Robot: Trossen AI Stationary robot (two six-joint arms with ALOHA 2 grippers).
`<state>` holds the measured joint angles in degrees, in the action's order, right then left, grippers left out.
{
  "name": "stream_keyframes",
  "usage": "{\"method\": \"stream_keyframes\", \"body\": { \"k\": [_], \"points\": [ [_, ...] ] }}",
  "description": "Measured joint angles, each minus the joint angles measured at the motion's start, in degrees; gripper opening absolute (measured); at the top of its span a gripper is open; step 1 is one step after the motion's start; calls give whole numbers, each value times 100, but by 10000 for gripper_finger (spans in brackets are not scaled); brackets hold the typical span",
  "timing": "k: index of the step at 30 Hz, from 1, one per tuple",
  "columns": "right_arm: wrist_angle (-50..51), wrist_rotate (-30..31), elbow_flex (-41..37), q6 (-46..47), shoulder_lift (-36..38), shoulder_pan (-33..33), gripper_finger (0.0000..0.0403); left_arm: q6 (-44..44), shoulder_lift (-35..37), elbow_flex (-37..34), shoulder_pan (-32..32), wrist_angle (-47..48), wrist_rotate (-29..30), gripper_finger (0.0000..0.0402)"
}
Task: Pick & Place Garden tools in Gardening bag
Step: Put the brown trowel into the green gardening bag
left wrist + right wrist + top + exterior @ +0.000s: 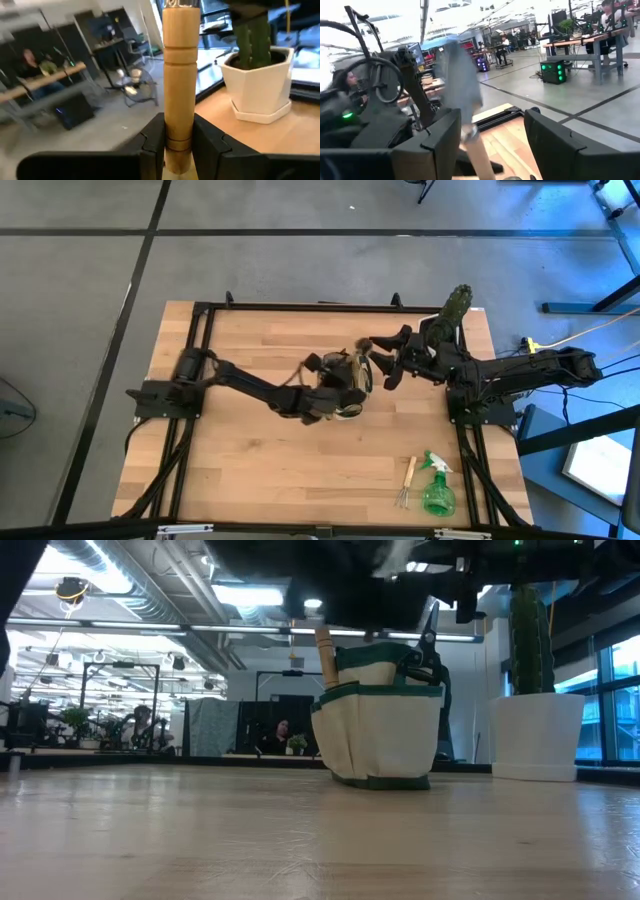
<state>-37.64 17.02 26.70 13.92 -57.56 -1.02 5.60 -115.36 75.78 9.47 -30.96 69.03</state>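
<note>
- The step in hand looks like the handing of a wooden-handled tool (178, 85) to the right gripper: the left gripper (177, 142) is clenched on the tool's handle, a dark finger (152, 145) pressing it on each side, and in the high view that gripper hangs directly over the bag near the middle of the table (250, 470).
- The tool's metal end shows blurred in the right wrist view, a broad blade like a trowel's.
- The right gripper (490, 135) stands released, its fingers wide apart with nothing between them, just beside the bag on the side toward the table's right edge; a blurred metal blade shows beyond them.
- Judged from this, the next move calls for the left gripper to let the handle go once the right gripper has closed on the tool, then to back clear.
- In the bag, the low view shows a wooden handle standing upright at one side and dark pruner handles (428, 635) sticking up at the other; what lies lower inside is hidden.
- The white pot (536, 735) near the far right corner of the table holds the cactus (530, 635) and nothing else.
- Still outside the bag, near the table's near right corner, lie the hand fork (405, 483) and the green spray bottle (437, 488), just beside each other.
</note>
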Motion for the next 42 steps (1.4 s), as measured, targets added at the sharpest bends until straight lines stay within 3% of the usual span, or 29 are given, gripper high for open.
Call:
{"method": "stream_keyframes", "body": {
  "k": [3,7,16,23,27,42],
  "points": [
    [59,-20,0,-88,2,29,220,721,-436,730,45,244,534,63],
    [88,-22,0,-92,2,96,220,1143,-660,1204,73,413,658,63],
    [167,377,11,-637,4,312,220,1204,-545,1178,223,426,900,63],
    [168,829,0,-770,-2,473,220,1452,-485,1184,362,415,1589,63],
    [-10,701,0,-665,-2,578,220,1613,-482,1184,372,439,1966,63],
    [-395,525,2,-806,32,1172,220,1527,-342,1180,351,669,2110,63]
  ]
}}
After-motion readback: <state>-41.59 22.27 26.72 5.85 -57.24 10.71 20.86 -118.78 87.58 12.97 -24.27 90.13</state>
